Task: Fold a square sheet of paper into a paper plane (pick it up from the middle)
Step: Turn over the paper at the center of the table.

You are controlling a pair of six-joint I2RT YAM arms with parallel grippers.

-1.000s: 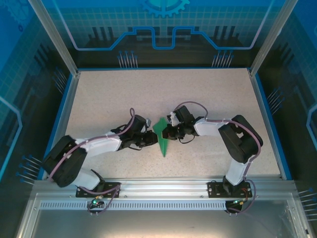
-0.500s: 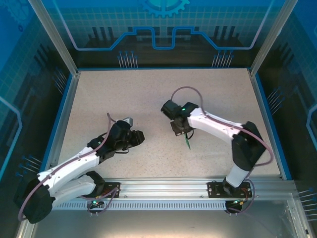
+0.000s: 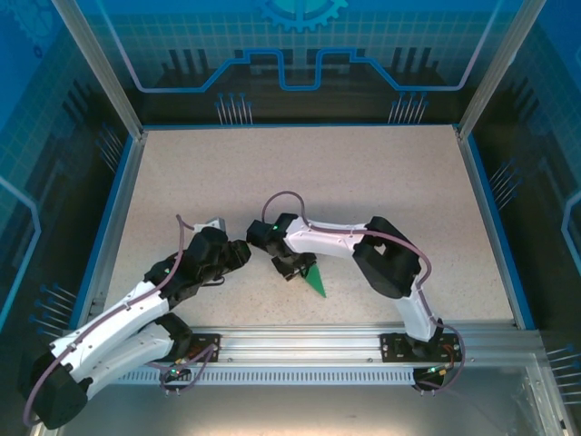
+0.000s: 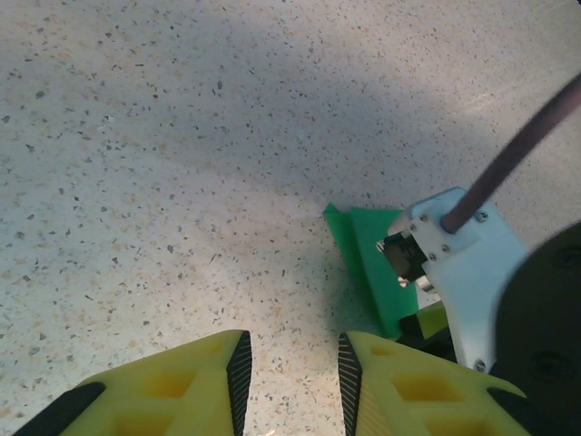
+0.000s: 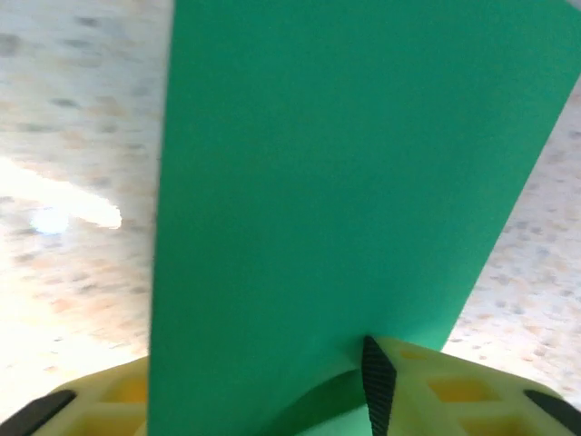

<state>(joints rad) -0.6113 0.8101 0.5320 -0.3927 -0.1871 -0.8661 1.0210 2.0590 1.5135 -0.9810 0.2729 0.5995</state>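
Scene: a speckled beige tabletop point(image 3: 363, 173) with two robot arms reaching in toward its near middle.
Paper point(image 3: 315, 283): bright green and folded to a pointed shape. It sits on the near middle of the tabletop, at the tip of the right claw, with its point towards the near edge.
Right claw point(image 3: 296, 270): fingers parted. The green paper runs out from between them, close against the black pad point(image 5: 377, 372) on one side, and it hides the other pad.
Left claw point(image 4: 290, 354): just left of the right claw, raised well above bare tabletop. Its fingers are a narrow gap apart with nothing between them. The paper lies just ahead, to its right.
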